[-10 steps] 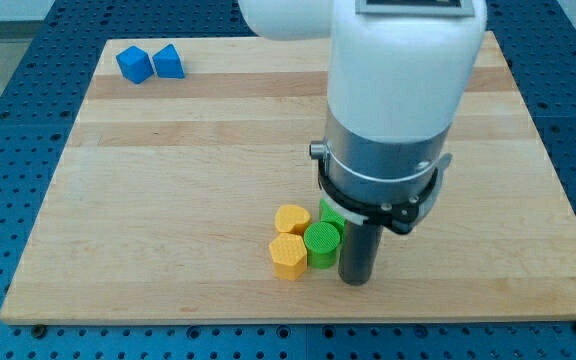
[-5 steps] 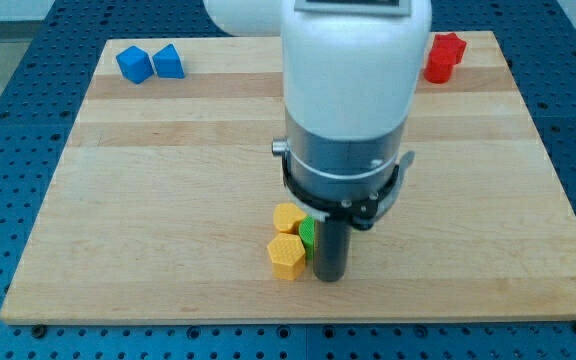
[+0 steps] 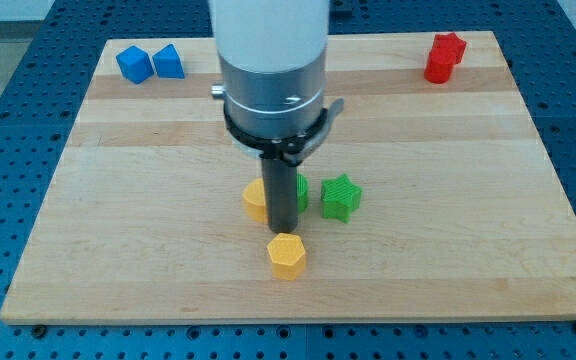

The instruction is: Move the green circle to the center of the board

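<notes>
- Eight coloured blocks lie on the wooden table, which rests on a blue perforated base.
- One arm reaches down from the view's top; its white housing ends in a grey collar with a dark ring, and a straight dark rod extends below that.
- End effector state: the arm carries a rod only, with no jaws to spread or press together. My tip rests on the table, slightly below and left of the board's middle.
- Green circle: mostly hidden behind the rod; only a green sliver shows at the rod's right edge, touching or just beside it. Its round shape cannot be confirmed from this view. It sits close to the middle of the board, slightly toward the view's bottom.
- Green star-shaped block: just beside the green circle on the view's right, with a narrow gap between them.
- Yellow block, partly hidden: at the rod's left edge, touching or just beside it; its shape cannot be made out.
- Yellow hexagonal block: below my tip toward the view's bottom, apart from it and from the other blocks.
- Two blue blocks at the view's top left: a blue cube-like block and a blue wedge-like block, just beside each other.
- Two red blocks, a star and a round one, just beside each other: at the view's top right, near the table's far edge, well apart from all others.
</notes>
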### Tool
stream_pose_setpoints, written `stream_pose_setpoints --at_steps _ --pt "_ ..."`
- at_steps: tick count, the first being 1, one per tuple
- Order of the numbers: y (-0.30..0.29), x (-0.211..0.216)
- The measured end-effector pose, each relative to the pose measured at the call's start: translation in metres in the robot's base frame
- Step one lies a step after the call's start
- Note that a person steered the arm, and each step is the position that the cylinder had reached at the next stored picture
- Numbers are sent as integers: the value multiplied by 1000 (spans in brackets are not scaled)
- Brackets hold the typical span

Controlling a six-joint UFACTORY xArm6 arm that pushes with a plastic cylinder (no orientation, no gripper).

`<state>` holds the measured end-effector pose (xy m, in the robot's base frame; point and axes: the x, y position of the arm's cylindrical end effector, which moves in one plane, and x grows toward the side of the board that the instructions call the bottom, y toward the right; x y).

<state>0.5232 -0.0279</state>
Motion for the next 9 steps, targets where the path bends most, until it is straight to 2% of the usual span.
stream_pose_setpoints --at_steps 2,4,5,7,9 --pt "1 -44" --pt "8 -47" --pt "28 -47" --pt "41 -74" --pt "99 -87"
